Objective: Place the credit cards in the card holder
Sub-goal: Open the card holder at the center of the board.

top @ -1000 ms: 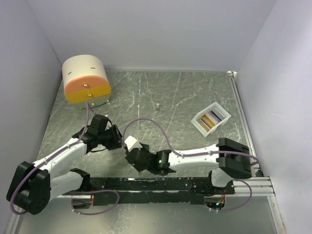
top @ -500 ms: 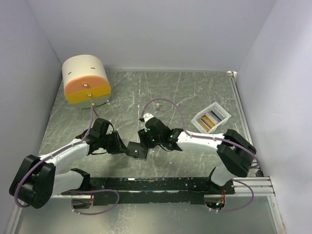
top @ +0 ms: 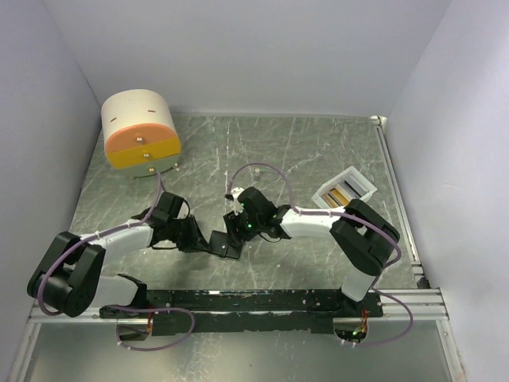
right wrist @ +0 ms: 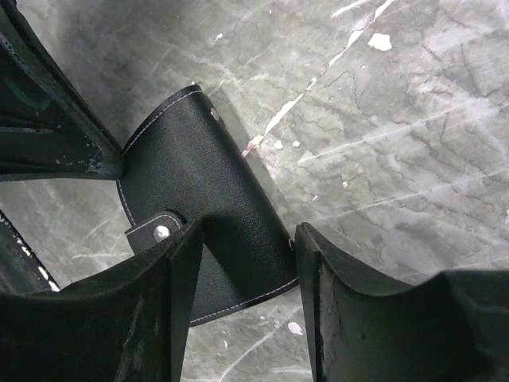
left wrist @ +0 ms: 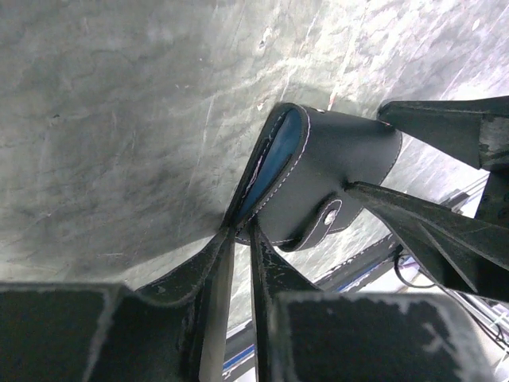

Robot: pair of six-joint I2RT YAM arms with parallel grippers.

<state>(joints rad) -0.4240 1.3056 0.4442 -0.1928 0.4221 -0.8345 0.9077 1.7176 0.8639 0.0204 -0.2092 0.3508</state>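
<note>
The card holder (top: 223,244), a black wallet with a metal snap, stands partly open on the table between both grippers. Its blue inner pocket shows in the left wrist view (left wrist: 280,151). My left gripper (top: 203,239) is shut on the holder's lower edge (left wrist: 241,231). My right gripper (top: 235,228) is open, its jaws straddling the holder's other end (right wrist: 248,231); the holder's black back (right wrist: 199,183) lies between them. The credit cards (top: 343,196), gold-orange and dark, lie in the white tray (top: 362,181) at the right.
A round cream-and-orange drawer box (top: 141,139) stands at the back left. A small pale peg (top: 257,173) sits mid-table. Purple cables loop above both wrists. White walls enclose the table; the black base rail (top: 262,301) runs along the front.
My right arm shifted a little toward the back of the table and came down with its jaws around the card holder. My left gripper closed on the holder and shifted slightly right.
</note>
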